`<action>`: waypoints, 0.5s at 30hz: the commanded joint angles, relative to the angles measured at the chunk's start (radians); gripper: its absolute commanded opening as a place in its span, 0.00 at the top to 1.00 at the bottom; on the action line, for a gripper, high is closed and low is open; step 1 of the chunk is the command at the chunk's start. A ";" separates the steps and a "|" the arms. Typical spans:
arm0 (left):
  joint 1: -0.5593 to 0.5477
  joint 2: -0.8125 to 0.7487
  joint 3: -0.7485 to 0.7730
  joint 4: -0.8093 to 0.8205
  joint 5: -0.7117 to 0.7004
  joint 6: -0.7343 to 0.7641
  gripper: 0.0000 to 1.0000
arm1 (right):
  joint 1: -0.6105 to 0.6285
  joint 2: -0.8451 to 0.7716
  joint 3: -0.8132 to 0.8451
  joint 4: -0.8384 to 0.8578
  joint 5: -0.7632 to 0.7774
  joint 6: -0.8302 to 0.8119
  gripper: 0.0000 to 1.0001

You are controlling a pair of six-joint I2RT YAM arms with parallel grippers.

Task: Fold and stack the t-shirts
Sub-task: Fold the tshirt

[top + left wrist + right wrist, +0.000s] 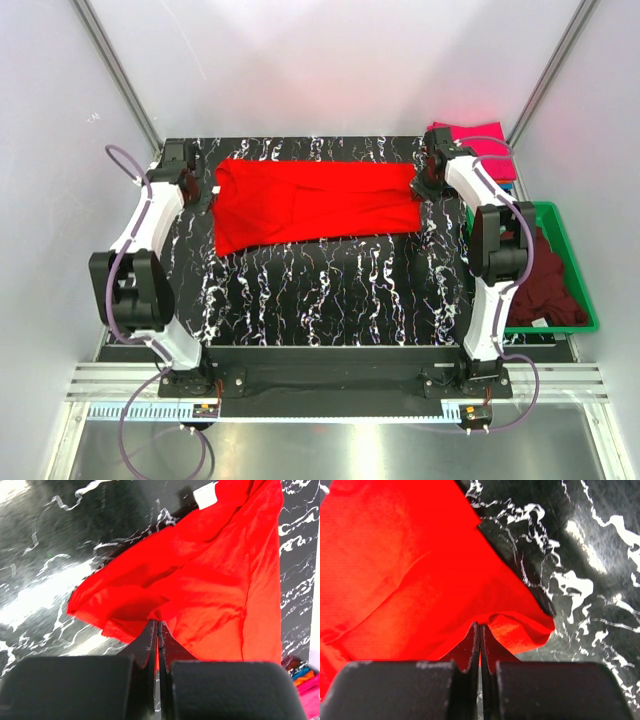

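Note:
The bright red t-shirt (315,203) lies stretched across the far part of the black marbled table (330,290), folded lengthwise. My left gripper (207,196) is shut on its left end, with the cloth (200,580) pinched between the fingertips. My right gripper (424,185) is shut on its right end, the cloth (410,570) bunched at the tips. A folded magenta-pink t-shirt (478,140) lies at the far right corner behind the right arm. A dark maroon t-shirt (545,285) lies crumpled in the green bin (580,262).
The green plastic bin stands on the table's right end. Grey walls close in on both sides and the back. A white tag (206,495) shows on the red shirt's far edge in the left wrist view.

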 commanded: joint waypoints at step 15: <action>0.005 0.207 0.307 0.048 0.025 0.076 1.00 | -0.038 0.076 0.112 -0.027 0.088 -0.063 1.00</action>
